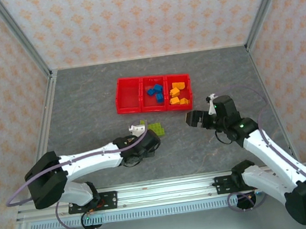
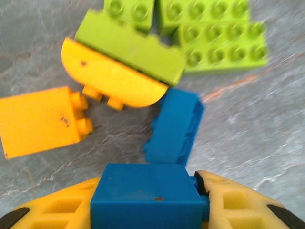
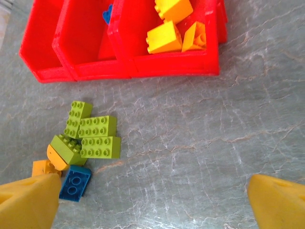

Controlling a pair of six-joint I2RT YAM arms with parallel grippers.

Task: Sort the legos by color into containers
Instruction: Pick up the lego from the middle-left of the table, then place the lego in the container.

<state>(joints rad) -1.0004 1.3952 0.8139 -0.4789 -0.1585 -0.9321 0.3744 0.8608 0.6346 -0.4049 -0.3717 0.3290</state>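
Fingers (image 2: 238, 200) of left gripper (image 2: 150, 188) pinch a blue brick (image 2: 143, 205) at the loose pile (image 1: 155, 129) near the tray (image 1: 129, 108); right gripper (image 1: 192, 119) hangs spread, empty. Best move, I'd say: lift straight up so the second blue brick (image 2: 174, 126) just beside it isn't dragged, then release low over the middle compartment (image 1: 148, 102), where the blues (image 1: 154, 91) lie.

The tray (image 3: 171, 67) is bright red, the tabletop (image 3: 200, 143) grey with pale veins. There are blue legos (image 1: 154, 91), orange-yellow legos (image 3: 164, 37) and lime green legos (image 3: 100, 147).
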